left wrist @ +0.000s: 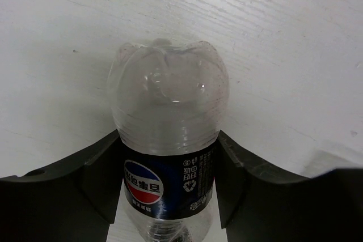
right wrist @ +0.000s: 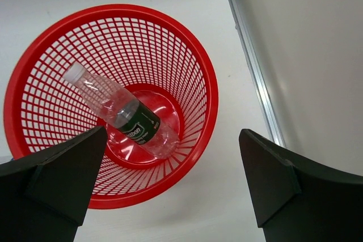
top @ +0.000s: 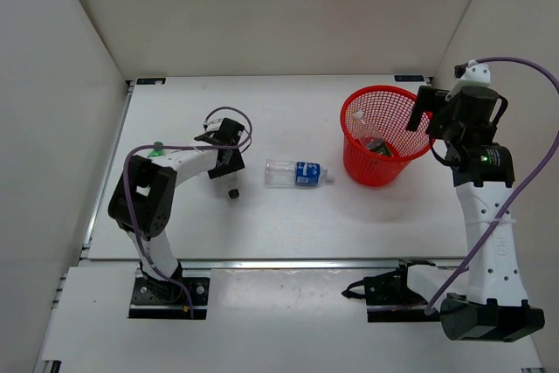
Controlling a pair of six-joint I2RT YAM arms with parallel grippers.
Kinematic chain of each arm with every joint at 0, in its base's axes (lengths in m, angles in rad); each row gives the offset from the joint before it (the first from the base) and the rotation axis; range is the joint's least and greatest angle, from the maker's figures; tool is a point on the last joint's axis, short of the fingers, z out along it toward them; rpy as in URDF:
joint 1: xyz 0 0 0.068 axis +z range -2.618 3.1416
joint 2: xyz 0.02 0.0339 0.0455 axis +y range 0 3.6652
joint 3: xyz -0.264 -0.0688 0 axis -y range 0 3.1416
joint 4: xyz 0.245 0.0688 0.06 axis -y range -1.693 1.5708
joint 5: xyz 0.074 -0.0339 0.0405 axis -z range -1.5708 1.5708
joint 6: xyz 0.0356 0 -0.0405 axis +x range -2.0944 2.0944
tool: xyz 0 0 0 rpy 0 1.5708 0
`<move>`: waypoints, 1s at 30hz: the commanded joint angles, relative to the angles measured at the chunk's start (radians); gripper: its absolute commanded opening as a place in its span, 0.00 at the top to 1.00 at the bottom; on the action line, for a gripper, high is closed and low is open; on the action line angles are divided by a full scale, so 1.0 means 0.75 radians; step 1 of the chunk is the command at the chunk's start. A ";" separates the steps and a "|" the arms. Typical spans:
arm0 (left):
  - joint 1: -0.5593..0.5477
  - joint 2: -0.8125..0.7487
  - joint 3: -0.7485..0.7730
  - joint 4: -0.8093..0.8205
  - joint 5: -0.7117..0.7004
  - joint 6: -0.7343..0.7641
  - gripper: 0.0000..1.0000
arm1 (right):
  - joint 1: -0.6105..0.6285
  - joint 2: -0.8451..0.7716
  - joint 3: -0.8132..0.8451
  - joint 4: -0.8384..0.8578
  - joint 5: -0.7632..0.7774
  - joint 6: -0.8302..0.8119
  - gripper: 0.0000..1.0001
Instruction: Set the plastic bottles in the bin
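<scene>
The left gripper (left wrist: 168,135) is seen clamped on a clear plastic bottle with a blue-and-red label (left wrist: 167,92). In the left wrist view both black fingers (left wrist: 85,185) are pressed against the sides of the label. The bottle's lobed base is pointed away from the camera, over the white table (top: 288,233). This grasp is located well to the left of the round red plastic mesh bin (right wrist: 113,9), apart from it. In the top view a small black round object (top: 233,192) is shown just on the near side of that gripper. It is the cap of the grasped bottle.

The right gripper (right wrist: 173,133) is released, its fingers spread wide, and is positioned above the bin near the right side of its rim. Inside the bin a clear plastic bottle with a dark green label (right wrist: 136,124) is seen lying tilted. Its base is set on the bin's floor and its pale neck is leaned against the mesh wall.

A clear plastic bottle with a blue label (top: 298,173) is laid on its side on the table just to the left of the bin, between the bin and the left gripper. Its white cap is turned toward the bin, and it is touched by neither gripper.
</scene>
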 commanded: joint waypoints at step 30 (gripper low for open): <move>-0.686 0.797 1.865 0.547 0.447 0.150 0.50 | -0.106 -0.304 -0.306 0.173 0.122 0.040 0.01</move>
